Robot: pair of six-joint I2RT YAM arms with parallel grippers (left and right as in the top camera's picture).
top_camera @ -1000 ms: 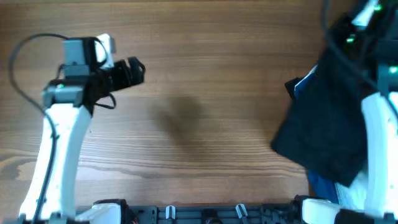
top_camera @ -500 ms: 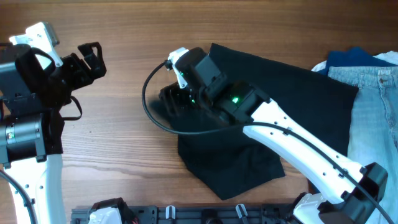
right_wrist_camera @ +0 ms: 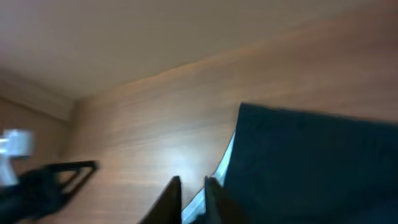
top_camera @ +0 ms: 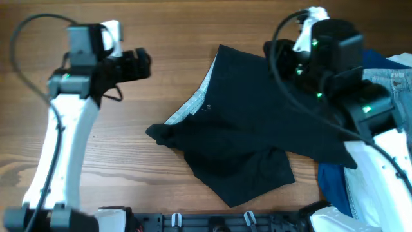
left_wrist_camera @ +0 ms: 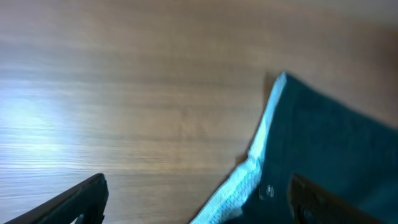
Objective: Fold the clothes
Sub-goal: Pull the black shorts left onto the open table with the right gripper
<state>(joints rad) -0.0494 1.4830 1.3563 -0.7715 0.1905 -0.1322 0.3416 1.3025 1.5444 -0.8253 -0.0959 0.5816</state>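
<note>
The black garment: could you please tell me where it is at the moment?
In the overhead view, the black garment lies spread right of centre, between the left gripper and the jeans at the right edge.

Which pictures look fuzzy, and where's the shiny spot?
Both wrist views are fuzzy, the right wrist view most: the black garment has smeared edges. The shiny spot is glare on the table in the left wrist view. The overhead view is sharpest.
</note>
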